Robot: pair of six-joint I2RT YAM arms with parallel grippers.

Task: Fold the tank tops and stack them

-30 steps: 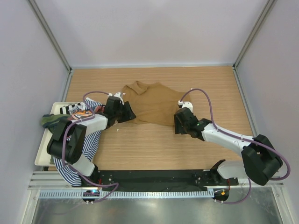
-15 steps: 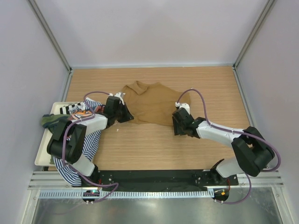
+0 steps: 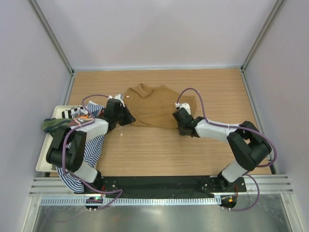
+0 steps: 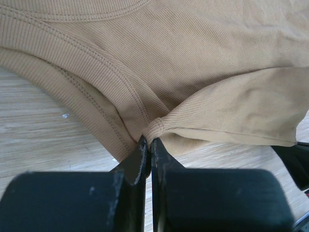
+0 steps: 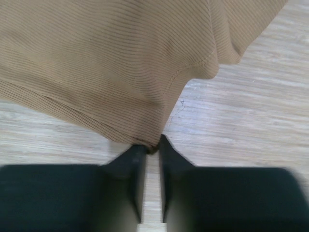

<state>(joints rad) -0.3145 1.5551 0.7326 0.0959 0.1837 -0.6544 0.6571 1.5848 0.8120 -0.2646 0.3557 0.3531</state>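
Observation:
The tan-brown tank top [image 3: 157, 105] lies partly folded on the wooden table. My left gripper [image 3: 126, 117] is shut on its near left edge, pinching a bunch of ribbed cloth [image 4: 155, 128] by the armhole seam. My right gripper [image 3: 181, 126] is closing on its near right corner [image 5: 152, 145]. The navy-white striped top [image 3: 86, 150], the rust-red top [image 3: 85, 116] and the olive green top [image 3: 52, 123] lie heaped on the tray at the left.
A white tray [image 3: 44, 159] sits at the table's left edge under the heaped tops. Grey walls close in the table on three sides. Bare wood [image 3: 159, 150] lies between the tan top and the arm bases.
The left gripper has barely moved, and the right one has moved down and slightly inward at the tan top's near edge. The right gripper shifted left the most, and the cloth's near edge has drawn back.

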